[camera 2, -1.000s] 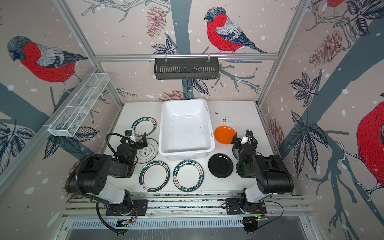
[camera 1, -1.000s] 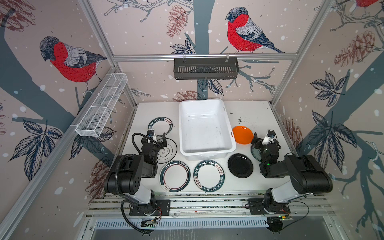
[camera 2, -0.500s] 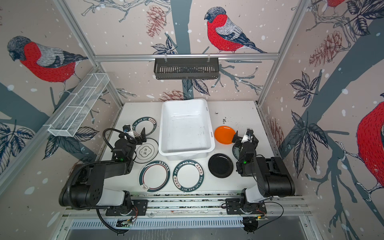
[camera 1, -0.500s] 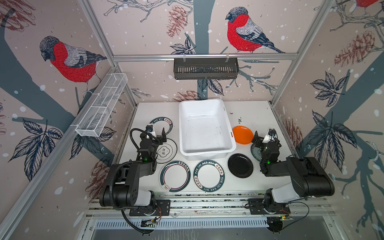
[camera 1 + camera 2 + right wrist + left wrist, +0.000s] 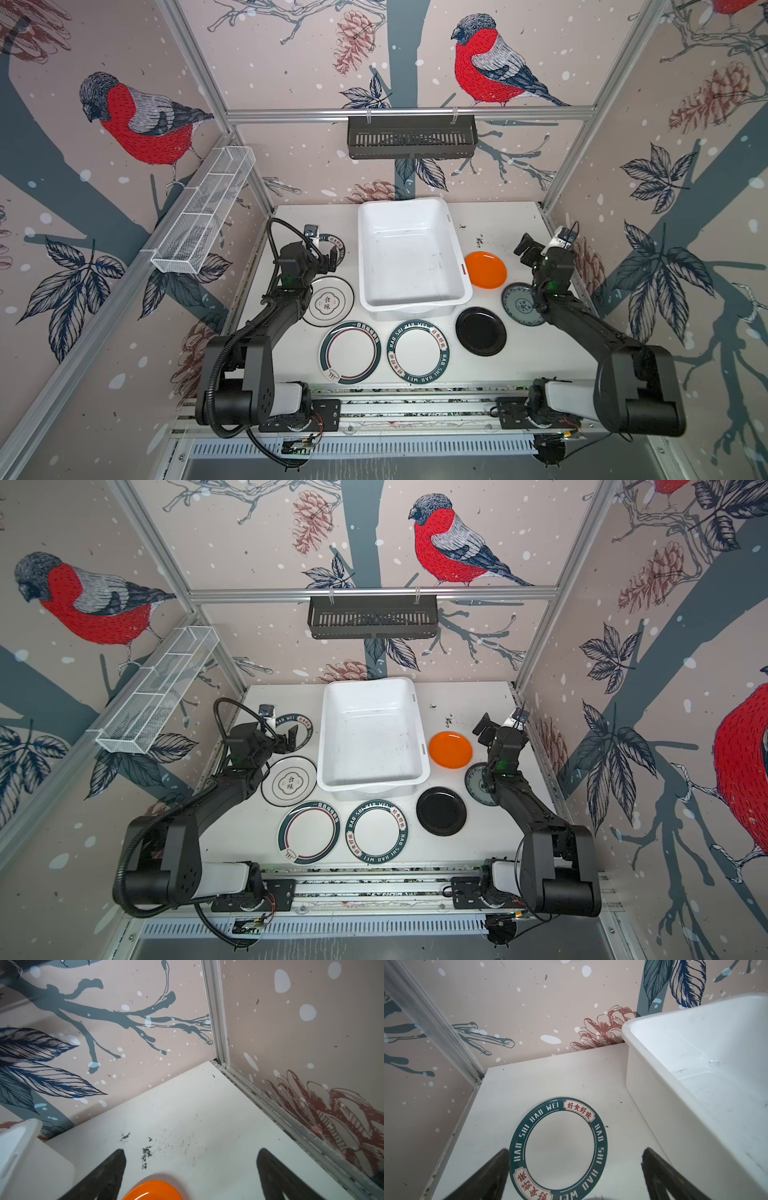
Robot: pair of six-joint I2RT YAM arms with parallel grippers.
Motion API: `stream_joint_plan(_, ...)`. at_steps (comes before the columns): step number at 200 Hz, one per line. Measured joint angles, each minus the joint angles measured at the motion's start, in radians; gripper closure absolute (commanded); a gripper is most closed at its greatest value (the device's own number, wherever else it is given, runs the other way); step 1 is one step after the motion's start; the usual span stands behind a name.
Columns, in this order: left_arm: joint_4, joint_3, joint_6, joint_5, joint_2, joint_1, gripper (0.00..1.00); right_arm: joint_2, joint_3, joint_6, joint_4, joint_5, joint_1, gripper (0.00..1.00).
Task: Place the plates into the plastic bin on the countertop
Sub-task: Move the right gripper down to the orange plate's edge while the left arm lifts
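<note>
Plates: seven, each lay flat on the tabletop (image 5: 498, 222), all outside the plastic bin (image 5: 415, 311), which stood at the middle of the far half.

Left of the bin: a green-rimmed lettered plate (image 5: 558, 1147) on the far side. Nearer the front was a white plate with a thin black rim and centre characters (image 5: 328, 301).

Before the bin's near side: a green-rimmed plate with a red inner line (image 5: 350, 352) and a second lettered plate (image 5: 418, 351), side by side. A black plate (image 5: 481, 331) lay to their right.

Right of the bin: an orange plate (image 5: 485, 269), with a teal-patterned plate (image 5: 519, 305) near it toward the front.

Left pincer (image 5: 576, 1151): jaws apart, empty, poised over the green-rimmed lettered plate.

Right pincer (image 5: 191, 1150): jaws apart, empty, over the tabletop to the right of the orange plate.
</note>
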State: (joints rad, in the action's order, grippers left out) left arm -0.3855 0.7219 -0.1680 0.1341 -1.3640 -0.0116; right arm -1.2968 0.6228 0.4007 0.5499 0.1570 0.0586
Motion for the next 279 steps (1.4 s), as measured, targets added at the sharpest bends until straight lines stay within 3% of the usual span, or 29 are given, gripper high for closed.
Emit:
stream_joint_plan(6,0.046,0.032,-0.012,0.011,-0.001,0.000,0.02,-0.008,0.023,0.023,-0.029,-0.024,0.009,0.05)
stream_joint_plan(16,0.118,0.074,-0.025,0.032,-0.001,-0.001,0.02,-0.026,0.066,0.039,-0.089,-0.055,0.015,0.26)
stream_joint_plan(20,0.148,0.090,-0.032,0.042,-0.001,-0.001,0.02,-0.034,0.080,0.047,-0.106,-0.065,0.015,0.29)
stream_joint_plan(44,0.307,0.151,-0.076,0.103,0.011,-0.004,0.02,-0.095,0.174,0.083,-0.229,-0.150,0.034,0.22)
stream_joint_plan(130,0.678,0.346,-0.156,0.204,0.061,-0.011,0.02,-0.324,0.317,0.145,-0.460,-0.383,0.095,0.29)
stream_joint_plan(186,0.798,0.395,-0.179,0.262,0.079,-0.016,0.02,-0.421,0.402,0.118,-0.558,-0.493,0.123,0.30)
stream_joint_plan(279,0.846,0.410,-0.178,0.325,0.050,-0.045,0.02,-0.528,0.478,0.026,-0.726,-0.547,0.127,0.36)
